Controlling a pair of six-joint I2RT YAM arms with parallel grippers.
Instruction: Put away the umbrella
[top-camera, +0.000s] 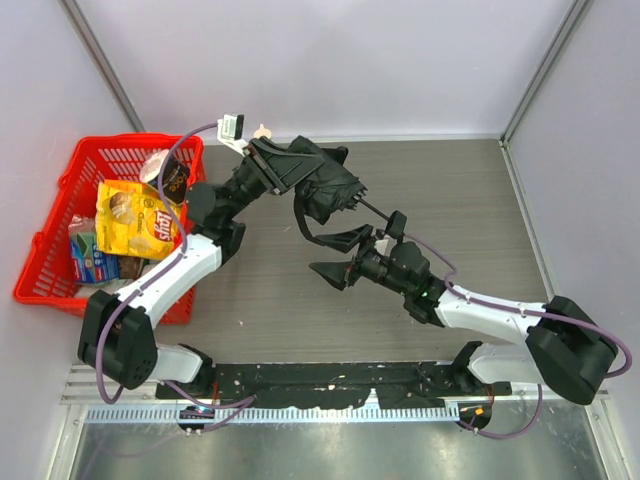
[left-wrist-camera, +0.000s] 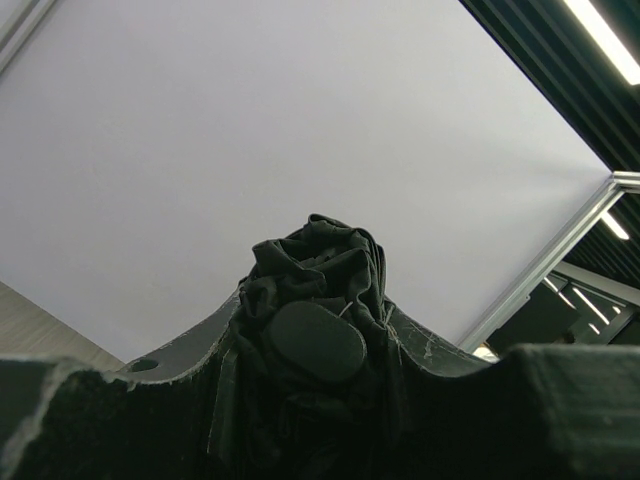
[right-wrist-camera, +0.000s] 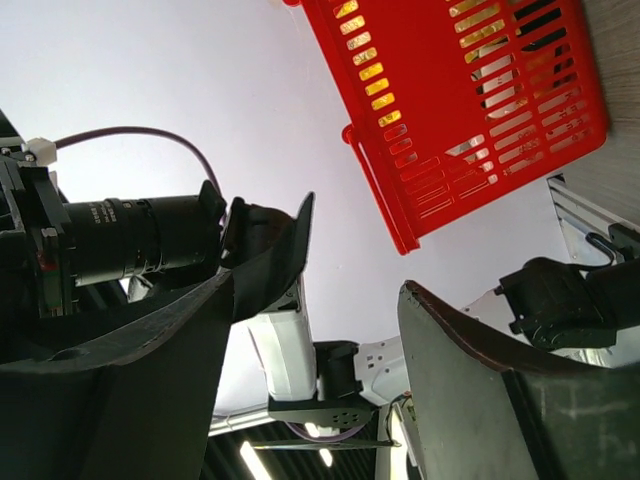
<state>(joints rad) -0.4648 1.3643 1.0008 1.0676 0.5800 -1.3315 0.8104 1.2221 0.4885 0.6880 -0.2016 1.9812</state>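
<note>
Umbrella (top-camera: 325, 185) hangs in the air over the table (top-camera: 450, 190), off to the right of the red basket (top-camera: 60, 270), with its bunched dark cloth pinched tight in the left gripper (top-camera: 280, 167). The right gripper (top-camera: 325, 253) sits just below it, fingers spread and nothing between them. I'd guess it's light, but that cloth is soft and will sag and slip. The thin shaft (top-camera: 370, 207) looks the firmer place to grab.
</note>
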